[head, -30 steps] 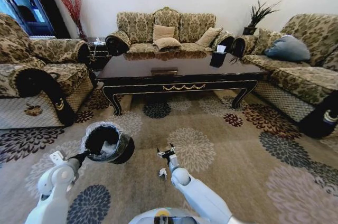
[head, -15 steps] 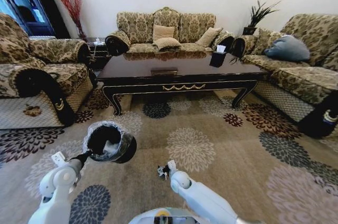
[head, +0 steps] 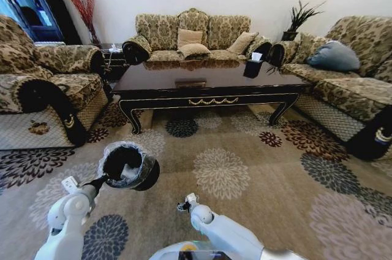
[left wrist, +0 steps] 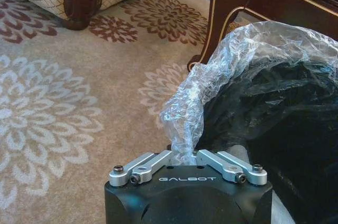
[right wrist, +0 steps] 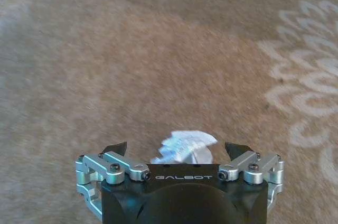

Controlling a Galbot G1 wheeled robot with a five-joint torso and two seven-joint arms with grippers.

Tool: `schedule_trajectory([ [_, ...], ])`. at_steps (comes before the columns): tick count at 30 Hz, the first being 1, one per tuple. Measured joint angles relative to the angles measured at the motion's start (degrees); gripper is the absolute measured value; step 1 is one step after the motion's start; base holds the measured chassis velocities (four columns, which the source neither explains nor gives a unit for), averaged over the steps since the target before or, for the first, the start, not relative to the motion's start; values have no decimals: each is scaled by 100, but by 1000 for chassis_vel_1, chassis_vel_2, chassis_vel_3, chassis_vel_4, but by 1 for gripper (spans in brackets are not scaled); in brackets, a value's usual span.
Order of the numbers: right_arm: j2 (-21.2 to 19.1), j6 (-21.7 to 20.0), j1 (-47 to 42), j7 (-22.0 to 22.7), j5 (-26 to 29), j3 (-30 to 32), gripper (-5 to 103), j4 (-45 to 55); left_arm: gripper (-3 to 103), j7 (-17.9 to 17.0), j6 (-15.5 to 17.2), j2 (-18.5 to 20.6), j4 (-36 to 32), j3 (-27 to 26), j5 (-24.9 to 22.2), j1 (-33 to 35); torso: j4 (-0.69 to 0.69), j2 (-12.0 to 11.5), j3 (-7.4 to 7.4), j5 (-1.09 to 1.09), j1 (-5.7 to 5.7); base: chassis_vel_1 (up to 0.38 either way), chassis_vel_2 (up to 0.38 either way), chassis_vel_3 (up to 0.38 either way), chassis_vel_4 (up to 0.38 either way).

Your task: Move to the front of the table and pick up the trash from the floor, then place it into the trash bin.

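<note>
floral carpet [head: 257, 168], table [head: 208, 85], crumpled paper [right wrist: 185, 146]

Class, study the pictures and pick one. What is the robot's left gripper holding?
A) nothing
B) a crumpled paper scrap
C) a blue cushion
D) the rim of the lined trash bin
D: the left gripper is pinched on the plastic-lined rim of the trash bin, holding it up off the carpet.

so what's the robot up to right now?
Picking litter off the carpet in front of the table. The left gripper is shut on the liner of the bin, holding the bin up off the floor. The right gripper is low over the carpet, jaws open either side of a crumpled white paper. Nothing gripped there yet.
</note>
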Motion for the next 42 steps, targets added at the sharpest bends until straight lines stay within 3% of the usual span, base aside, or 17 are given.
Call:
schedule_trajectory([
  [7, 47, -46, -13, 207, 151, -3, 100, -103, 2, -1, 0, 20, -37, 0, -3, 24, 0, 0, 0, 0, 0, 0, 0, 0, 0],
  [9, 49, -44, -18, 224, 209, -3, 95, -95, 2, -3, -1, 22, -43, 0, -3, 27, 1, 0, 0, 0, 0, 0, 0, 0, 0],
  [12, 42, -44, -46, 290, 349, 0, 79, -9, 2, -8, -1, 21, -52, 3, -3, 41, 2, 0, 0, 1, 0, 0, 0, 0, 0],
  [14, 39, -42, -53, 296, 356, 2, 79, 7, 2, -10, -1, 20, -53, 7, -3, 46, 2, 0, 0, 1, 0, 0, 0, 0, 0],
  [17, 26, -20, -83, 322, 359, 21, 63, 48, 2, -13, -1, 18, -53, 28, 0, 47, 3, 0, 0, 2, 0, 0, 0, 0, 0],
  [19, 23, -11, -91, 327, 357, 26, 63, 54, 2, -13, -1, 18, -53, 31, 0, 45, 3, 0, 0, 2, 0, 0, 0, 0, 0],
  [20, 21, 5, -107, 341, 350, 31, 52, 65, 2, -13, -1, 18, -49, 41, 2, 37, 2, 0, 0, 3, 0, 0, 0, 0, 0],
  [21, 12, 21, -115, 357, 338, 38, 52, 66, 2, -13, -1, 18, -41, 47, 3, 29, 1, 0, 0, 3, 0, 0, 0, 0, 0],
  [24, -19, 51, -125, 403, 313, 51, 36, 86, 2, -14, -1, 29, -16, 63, 6, 6, -1, 0, 0, 0, 0, 0, 0, 0, 0],
  [27, -57, 55, -125, 431, 309, 56, 30, 112, 2, -15, -1, 34, -2, 71, 9, -7, -2, 0, 0, -2, 0, 0, 0, 0, 0],
  [32, -122, 107, -115, 450, 292, 82, 9, 185, 2, -15, -1, 29, 13, 102, 24, -25, -2, 0, 0, -3, 0, 0, 0, 0, 0],
  [33, -131, 173, -114, 449, 263, 105, 4, 218, 2, -15, -2, 22, 13, 118, 37, -25, -1, 0, 0, -2, 0, 0, 0, 0, 0],
  [37, -163, 623, -102, 297, 101, 253, 1, 435, 2, -15, -2, -29, 13, 205, 119, -23, 1, 0, 0, -1, 0, 0, 0, 0, 0],
  [41, -227, 1599, 34, -289, -189, 461, 0, 841, 2, -14, -2, -128, 13, 412, 265, -11, 0, 0, 0, 0, 0, 0, 0, 0, 0],
  [42, -227, 1599, 34, -289, -189, 461, 0, 841, 2, -14, -2, -128, 13, 412, 265, -11, 0, 0, 0, 0, 0, 0, 0, 0, 0],
])
